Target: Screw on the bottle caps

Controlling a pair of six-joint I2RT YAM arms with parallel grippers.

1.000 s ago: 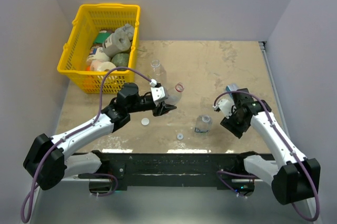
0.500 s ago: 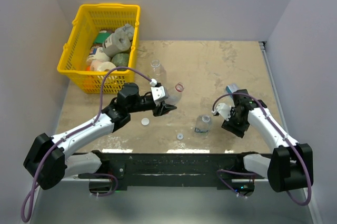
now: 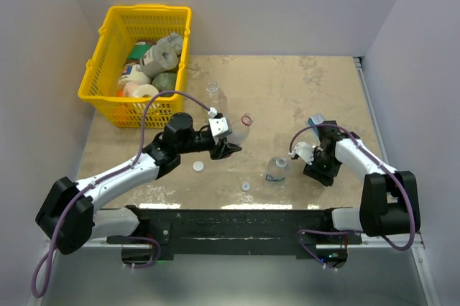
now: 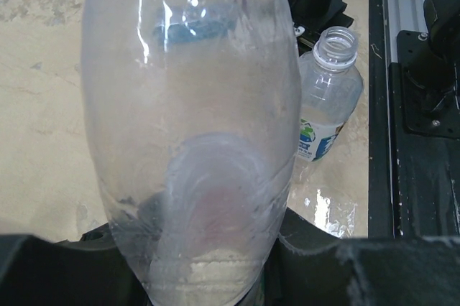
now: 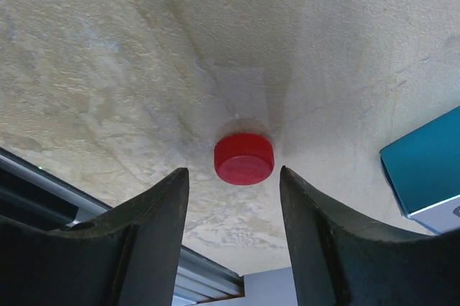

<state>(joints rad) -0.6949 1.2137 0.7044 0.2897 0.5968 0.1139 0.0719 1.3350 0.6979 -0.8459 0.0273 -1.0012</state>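
Fingers of the left gripper (image 3: 228, 146) are closed tight round the base end of a red-ringed bottle (image 3: 241, 126), holding it tilted over the middle of the table (image 3: 323, 83). Its open mouth points away from the arms. The right gripper (image 5: 232, 172) points down at the table's right side. Its fingers stand part open on either side of the red cap (image 5: 244, 158), which lies flat on the table with a gap each side, touched by neither. A blue box (image 5: 424, 166) lies near it. The blue-labelled bottle (image 3: 277, 169) stands uncapped between the two grippers. The white cap (image 3: 198, 167) and ring cap (image 3: 246, 186) lie loose near the front edge, apart from each other. The plain bottle (image 3: 214, 94) stands uncapped farther back, near a yellow basket (image 3: 147, 10) of odds and ends.
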